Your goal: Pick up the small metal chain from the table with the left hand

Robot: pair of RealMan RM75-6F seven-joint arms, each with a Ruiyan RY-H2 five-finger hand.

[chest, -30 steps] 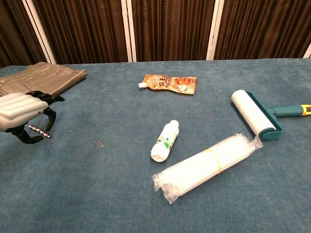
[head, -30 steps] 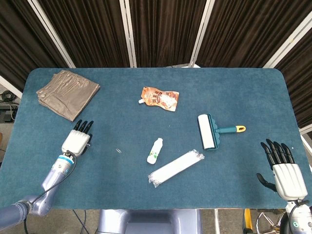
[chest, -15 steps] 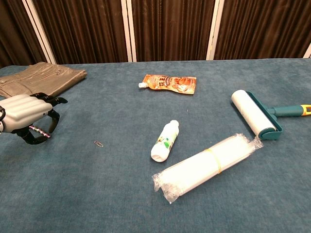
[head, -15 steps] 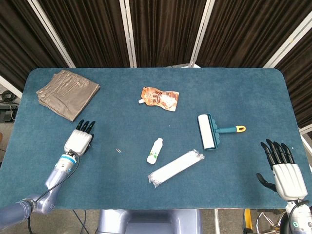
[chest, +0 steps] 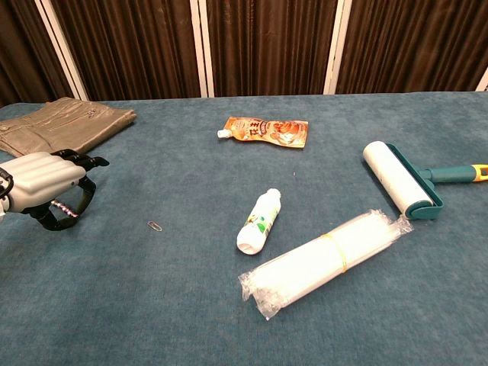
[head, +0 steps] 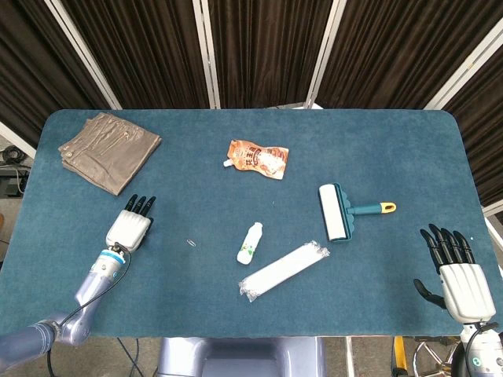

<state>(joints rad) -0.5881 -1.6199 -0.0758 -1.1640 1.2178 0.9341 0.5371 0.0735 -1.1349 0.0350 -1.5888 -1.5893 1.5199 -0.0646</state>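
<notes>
Left hand (chest: 42, 183) grips small beaded metal chain (chest: 65, 211) under curled black fingers, left of bent wire paperclip (chest: 155, 226) on blue felt table (chest: 191, 305). Right hand (head: 456, 271) far right of paperclip, fingers spread, holding nothing.

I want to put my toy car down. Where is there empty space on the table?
Bare cloth lies behind the lint roller, and between the folded trousers and the orange pouch. The bottle and wrapped bundle crowd the middle.
</notes>
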